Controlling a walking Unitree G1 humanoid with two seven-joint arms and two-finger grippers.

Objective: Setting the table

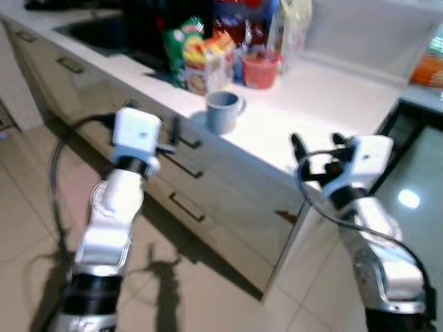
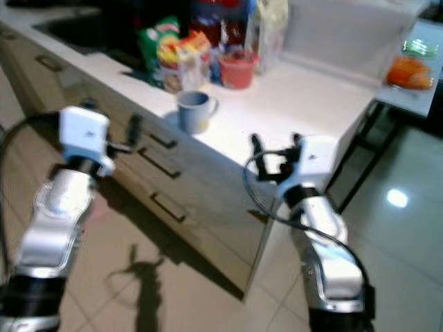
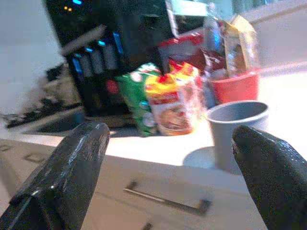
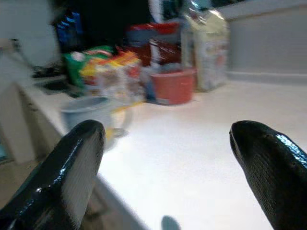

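I am looking down at a white surface [image 1: 332, 104] with drawers [image 1: 187, 180] below it. A grey mug [image 1: 223, 111] stands upright near the front edge, handle toward my right. Behind it sit colourful snack bags [image 1: 197, 52], a red bowl [image 1: 261, 69] and a pale bag [image 1: 291, 28], all close together toward the back. My left gripper [image 3: 168, 158] is raised in front of the drawers, just short of the edge, with its fingers [image 3: 72, 167] spread wide and empty; the mug appears between them, beyond the tips. My right gripper [image 1: 318, 145] is raised at the surface's front edge, well to the right of the mug, its fingers [image 4: 268, 163] also spread wide, holding nothing. Tiled floor [image 1: 28, 228] lies below.
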